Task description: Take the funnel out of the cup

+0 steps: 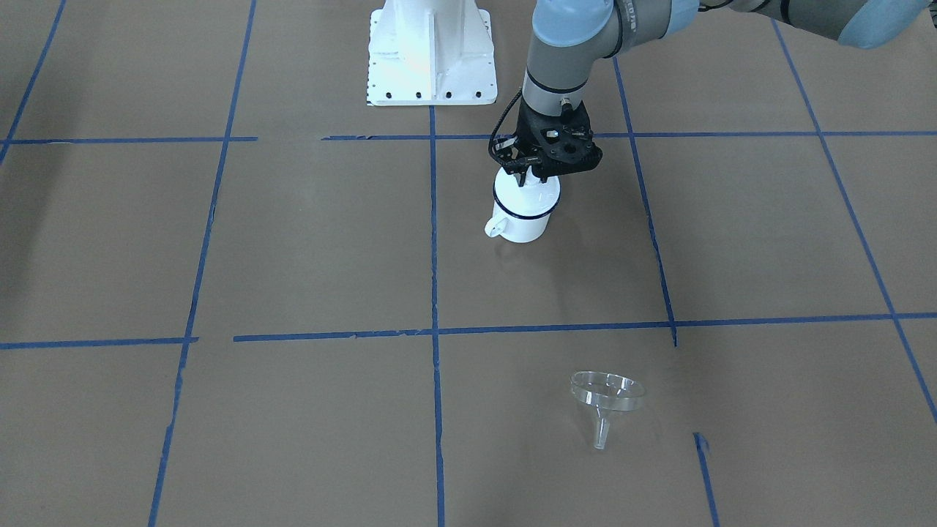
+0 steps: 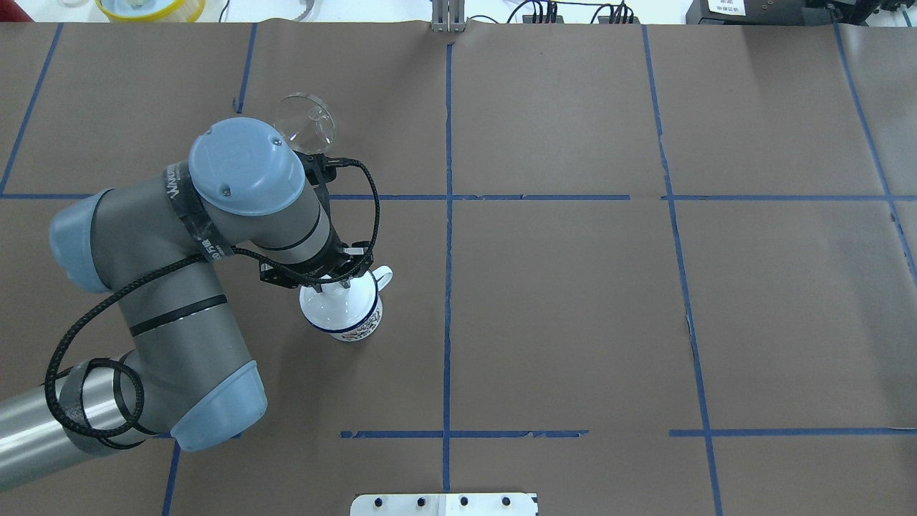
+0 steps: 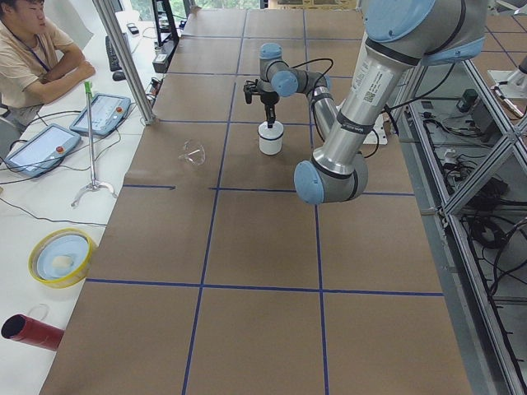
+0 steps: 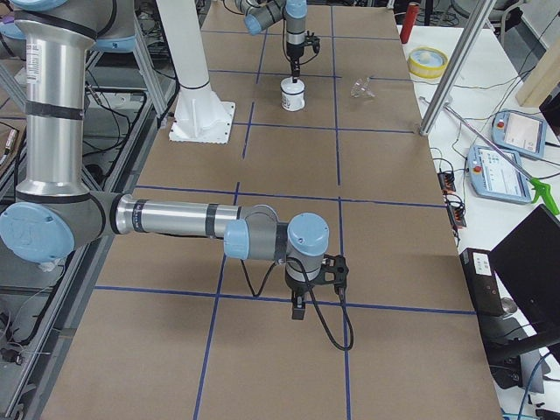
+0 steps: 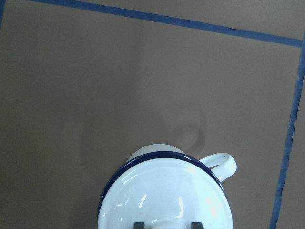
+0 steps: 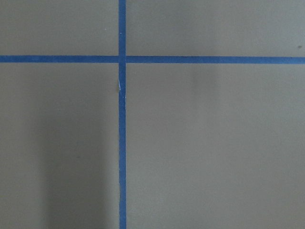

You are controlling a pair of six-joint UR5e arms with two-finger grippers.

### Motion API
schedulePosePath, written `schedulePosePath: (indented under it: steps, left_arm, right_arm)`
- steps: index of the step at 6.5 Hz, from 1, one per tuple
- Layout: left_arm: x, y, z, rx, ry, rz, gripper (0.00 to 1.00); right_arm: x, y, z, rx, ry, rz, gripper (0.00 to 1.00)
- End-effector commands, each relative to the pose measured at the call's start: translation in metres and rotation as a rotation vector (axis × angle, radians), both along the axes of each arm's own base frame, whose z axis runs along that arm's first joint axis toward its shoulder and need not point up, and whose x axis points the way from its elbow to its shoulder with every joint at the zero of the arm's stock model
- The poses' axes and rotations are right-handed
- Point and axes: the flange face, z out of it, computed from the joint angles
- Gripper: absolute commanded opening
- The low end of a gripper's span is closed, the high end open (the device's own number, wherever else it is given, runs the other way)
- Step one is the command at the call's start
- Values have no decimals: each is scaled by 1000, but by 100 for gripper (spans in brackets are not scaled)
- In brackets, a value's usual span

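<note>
So, where does the funnel [image 1: 607, 395] lie?

You'll find it out of the cup [image 1: 521, 219], lying on its side on the table [image 1: 293, 241], with its wide rim raised and its spout pointing toward your edge. It is well apart from the cup, and a blue tape line [image 1: 556, 327] runs between them.

And the cup?

It stands upright, nearer the robot's base, with its handle [image 1: 495, 228] turned to the robot's right. A white domed lid [image 5: 162, 195] sits inside its dark blue rim.

What about the left gripper [image 1: 523, 179]?

It hangs straight down over the cup. In the left wrist view you can see its fingers [image 5: 139, 225] close on either side of the lid's knob [image 5: 167, 223], clamped on it with no gap showing.

And the right one?

You see the right gripper [image 4: 298, 313] only in the side view from the robot's right, low over the table and far from the cup. From there you cannot tell whether its fingers are together or apart. Its wrist camera gives you only brown paper and crossed tape.
</note>
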Motion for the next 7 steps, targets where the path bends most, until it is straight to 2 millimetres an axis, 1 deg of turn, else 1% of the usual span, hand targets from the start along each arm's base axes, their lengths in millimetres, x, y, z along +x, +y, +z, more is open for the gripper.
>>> schedulePosePath:
  steps: [1,2,3,4,5,6,7]
  left_arm:
    - [1,0,3,9,12,2,63]
    - [0,0,4,11,10,2,93]
    - [-1,-2,3,20,7,-8,100]
    - [-10,-3,-2,59,16,9,100]
    - [-39,-16,-10,154,31,45,100]
    - [-94,-24,-3,281,32,91,100]
    - [-148,-40,21,331,19,134,100]
  right_arm:
    - [0,0,0,0,0,0,100]
    - [0,0,0,0,0,0,100]
    - [0,0,0,0,0,0,100]
    - [0,0,0,0,0,0,100]
    - [0,0,0,0,0,0,100]
    - [0,0,0,0,0,0,100]
    - [0,0,0,0,0,0,100]
